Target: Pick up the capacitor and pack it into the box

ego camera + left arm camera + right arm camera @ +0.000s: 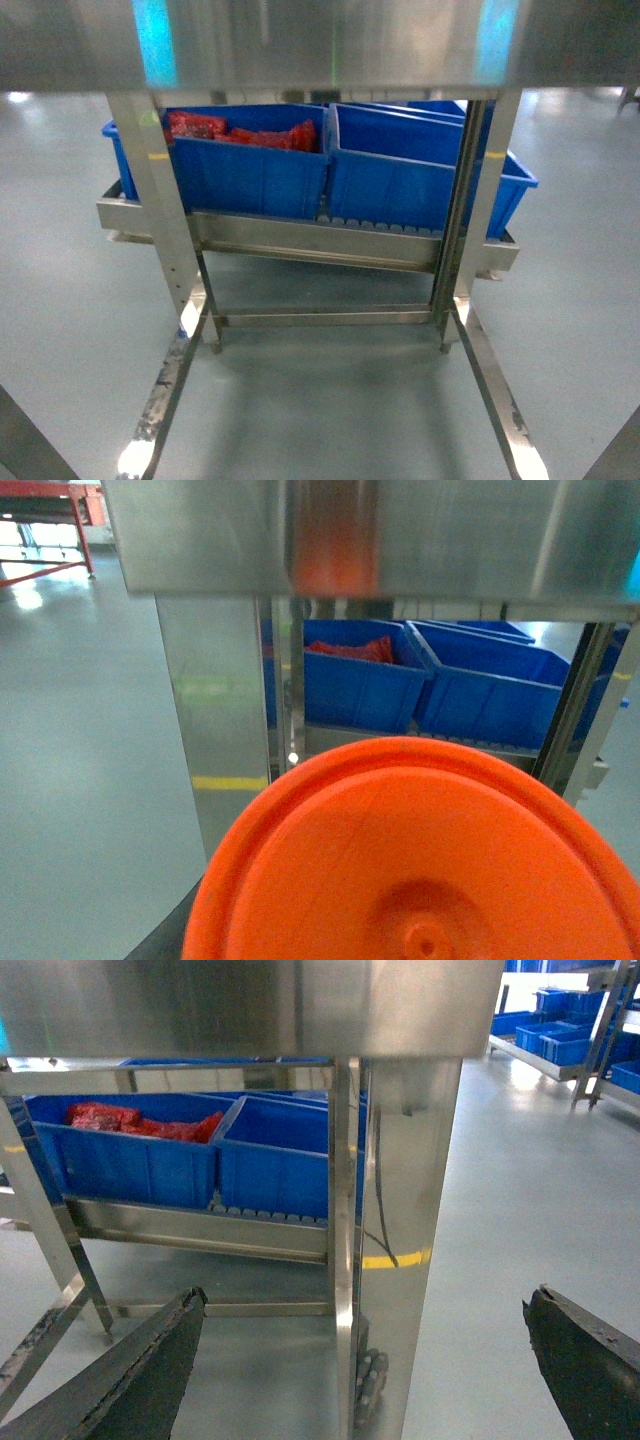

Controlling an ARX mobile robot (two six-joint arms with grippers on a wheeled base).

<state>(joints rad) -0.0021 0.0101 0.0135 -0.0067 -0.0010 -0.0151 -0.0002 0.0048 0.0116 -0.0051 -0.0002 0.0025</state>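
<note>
Left pincer seems to hold the capacitor [420, 860] — its orange end fills the left wrist view, though the fingers are hidden, so I cannot tell for sure. Right pincer [365, 1360] is wide open, empty. No box but the blue crates shows — packing is left.

Cool, even overhead light fills all three views, leaving the grey floor [60, 300] softly bright with pale glare patches. The steel table edge [320, 45] shows smeared cyan reflections and looks blurred. Under the frame a soft shadow spreads. In the left wrist view the orange capacitor [420, 860] sits too near, out of focus; blue crates [200, 1155] stay fairly sharp.
</note>
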